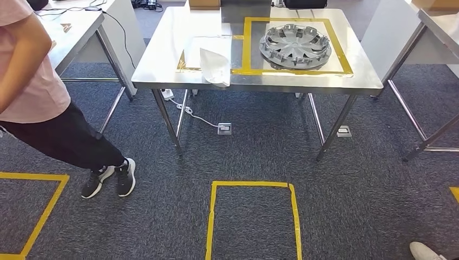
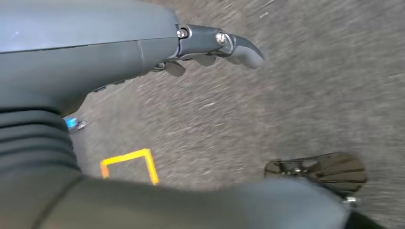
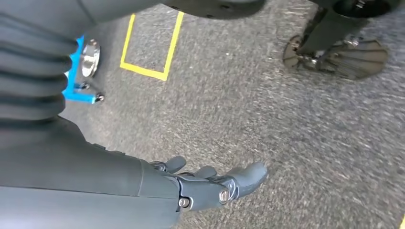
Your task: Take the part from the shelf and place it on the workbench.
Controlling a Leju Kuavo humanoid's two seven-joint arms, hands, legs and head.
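Fingers (image 2: 239, 47) of the left hand (image 2: 205, 45) and right hand (image 3: 210, 183) hang loosely spread above carpet (image 3: 286, 133), holding nothing.

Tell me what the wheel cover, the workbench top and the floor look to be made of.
Wheel cover: probably moulded plastic with a matte silver-grey finish; its spokes and rim clips look cast in one piece.
Workbench: brushed metal, likely stainless steel; the top shows a soft sheen and sits on thin metal legs.
Floor: dark grey low-pile carpet with a flecked, ribbed texture, marked with yellow tape.
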